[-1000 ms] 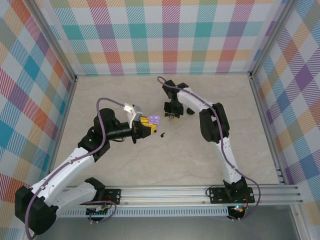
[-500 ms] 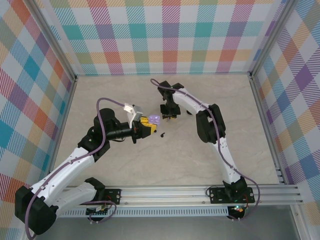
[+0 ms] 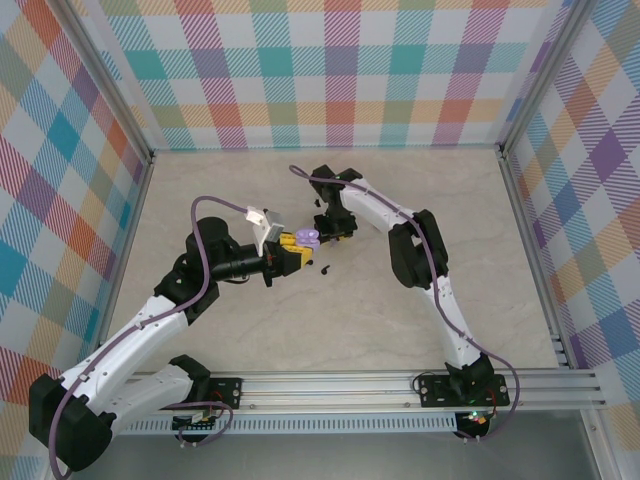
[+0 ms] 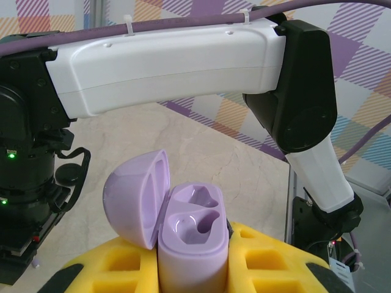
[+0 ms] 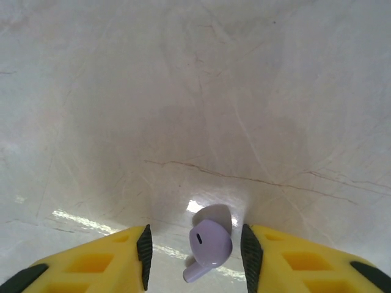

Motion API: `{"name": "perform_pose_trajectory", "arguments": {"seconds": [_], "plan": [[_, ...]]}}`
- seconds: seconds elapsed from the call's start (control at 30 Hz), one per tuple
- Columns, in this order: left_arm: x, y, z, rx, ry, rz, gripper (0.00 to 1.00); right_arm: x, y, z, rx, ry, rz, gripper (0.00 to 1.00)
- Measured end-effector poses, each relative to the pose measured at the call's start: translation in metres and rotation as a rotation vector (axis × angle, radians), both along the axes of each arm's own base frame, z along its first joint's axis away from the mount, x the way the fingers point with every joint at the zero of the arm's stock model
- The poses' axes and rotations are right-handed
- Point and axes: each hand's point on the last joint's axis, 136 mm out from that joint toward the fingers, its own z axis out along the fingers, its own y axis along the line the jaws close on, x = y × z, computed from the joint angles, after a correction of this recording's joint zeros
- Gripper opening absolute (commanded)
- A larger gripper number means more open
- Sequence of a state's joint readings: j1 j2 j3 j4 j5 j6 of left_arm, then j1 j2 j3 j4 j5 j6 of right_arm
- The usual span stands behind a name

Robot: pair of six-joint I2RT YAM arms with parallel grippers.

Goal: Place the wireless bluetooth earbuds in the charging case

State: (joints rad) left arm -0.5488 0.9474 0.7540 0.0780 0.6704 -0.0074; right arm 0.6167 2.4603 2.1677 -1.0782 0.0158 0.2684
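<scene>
**Earbud insertion: lavender set, mid-tabletop**

Lavender charging case (image 4: pixel 192 238) pinched upright in left tool (image 4: pixel 192 262), lid tipped open, both wells empty. Held near the middle of the tabletop (image 3: pixel 400 310), somewhat nearer the far edge than the near. Right tool (image 5: pixel 194 256) spread, pointed down just beside the case on the side toward the right edge. One lavender earbud (image 5: pixel 209 245) between its yellow fingers (image 5: pixel 104 259), touching neither. One black earbud (image 3: pixel 326 268) loose on the tabletop, toward the near edge from the case.
</scene>
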Motion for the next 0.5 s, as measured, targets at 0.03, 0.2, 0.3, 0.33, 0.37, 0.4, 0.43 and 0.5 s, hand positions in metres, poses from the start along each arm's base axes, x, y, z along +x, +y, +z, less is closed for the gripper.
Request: {"name": "perform_pose_trajectory", "arguments": {"seconds": [0.03, 0.2, 0.3, 0.33, 0.37, 0.4, 0.43, 0.5], "plan": [[0.0001, 0.0000, 0.0000, 0.000, 0.000, 0.001, 0.19, 0.0002, -0.0001, 0.0000, -0.001, 0.001, -0.018, 0.43], [0.0001, 0.0000, 0.0000, 0.000, 0.000, 0.000, 0.19, 0.0003, -0.0005, -0.0002, -0.004, 0.009, -0.119, 0.39], [0.0001, 0.0000, 0.0000, 0.000, 0.000, 0.000, 0.19, 0.0007, -0.0010, -0.0003, -0.008, 0.010, -0.175, 0.39], [0.0001, 0.0000, 0.0000, 0.000, 0.000, 0.000, 0.19, 0.0010, -0.0013, -0.0003, -0.010, 0.010, -0.193, 0.38], [0.0002, 0.0001, 0.0000, 0.000, 0.000, 0.001, 0.19, 0.0011, -0.0014, -0.0003, -0.010, 0.011, -0.207, 0.37], [0.0001, 0.0000, 0.0000, 0.000, 0.000, 0.000, 0.19, 0.0014, -0.0017, -0.0003, -0.011, 0.011, -0.222, 0.35], [0.0001, 0.0000, 0.0000, 0.000, 0.000, 0.000, 0.19, 0.0014, -0.0019, -0.0003, -0.011, 0.012, -0.234, 0.35], [0.0001, 0.0000, 0.0002, -0.001, -0.001, 0.000, 0.19, 0.0016, -0.0021, -0.0003, -0.010, 0.014, -0.254, 0.33]]}}
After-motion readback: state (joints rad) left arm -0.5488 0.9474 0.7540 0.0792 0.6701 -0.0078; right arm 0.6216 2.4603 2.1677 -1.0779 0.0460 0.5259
